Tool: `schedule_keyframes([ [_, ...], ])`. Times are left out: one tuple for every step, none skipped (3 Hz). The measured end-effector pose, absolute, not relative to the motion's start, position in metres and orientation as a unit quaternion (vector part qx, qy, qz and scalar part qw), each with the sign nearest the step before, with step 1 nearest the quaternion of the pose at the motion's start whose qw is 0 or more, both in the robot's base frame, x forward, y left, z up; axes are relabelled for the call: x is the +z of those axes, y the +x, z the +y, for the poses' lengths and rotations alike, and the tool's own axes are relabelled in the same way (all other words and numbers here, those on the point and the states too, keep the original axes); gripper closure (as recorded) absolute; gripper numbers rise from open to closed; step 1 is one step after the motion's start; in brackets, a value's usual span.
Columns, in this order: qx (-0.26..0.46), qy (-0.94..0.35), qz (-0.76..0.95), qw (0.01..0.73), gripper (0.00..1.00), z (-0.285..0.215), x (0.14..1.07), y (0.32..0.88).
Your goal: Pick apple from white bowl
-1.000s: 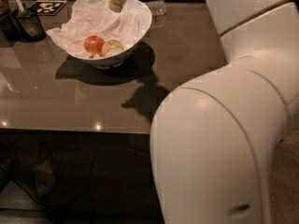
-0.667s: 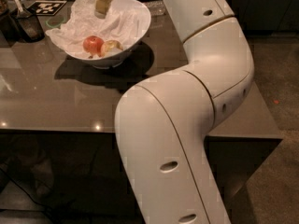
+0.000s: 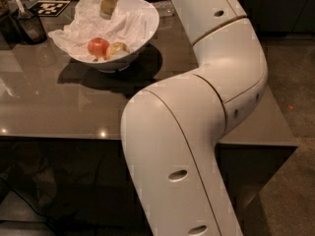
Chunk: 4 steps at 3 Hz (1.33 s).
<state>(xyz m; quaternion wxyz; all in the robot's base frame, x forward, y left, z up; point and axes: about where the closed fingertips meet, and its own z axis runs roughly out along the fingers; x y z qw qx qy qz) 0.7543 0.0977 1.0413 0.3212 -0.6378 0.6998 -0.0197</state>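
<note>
The red apple [image 3: 98, 47] lies in the white bowl [image 3: 145, 27] at the back left of the dark table, on the bowl's left front side. A pale yellowish object [image 3: 117, 48] lies touching it on its right. Crumpled white paper [image 3: 74, 31] lines the bowl and hangs over its left rim. My gripper [image 3: 109, 4] hangs from the top edge of the view over the bowl's back part, above and slightly behind the apple and apart from it. Its upper part is cut off by the frame.
My white arm [image 3: 197, 122] fills the middle and right foreground and covers part of the table. A dark container [image 3: 27, 26] and a black-and-white marker tag [image 3: 51, 6] sit at the far left. The table's front edge [image 3: 59, 136] runs across the lower left.
The gripper has shifted left over the bowl and dropped slightly. The arm's elbow has swung, showing more of its links. The apple and bowl have not moved.
</note>
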Motion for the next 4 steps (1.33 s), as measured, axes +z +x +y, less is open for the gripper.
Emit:
schedule_keyframes([
  [-0.02,-0.638,0.7,0.321,0.04,0.098,1.041,0.754],
  [-0.024,-0.64,0.697,0.322,0.0,0.102,1.037,0.759],
  [-0.025,-0.643,0.697,0.316,0.0,0.104,1.031,0.761],
  [-0.024,-0.648,0.699,0.303,0.0,0.106,1.018,0.762],
])
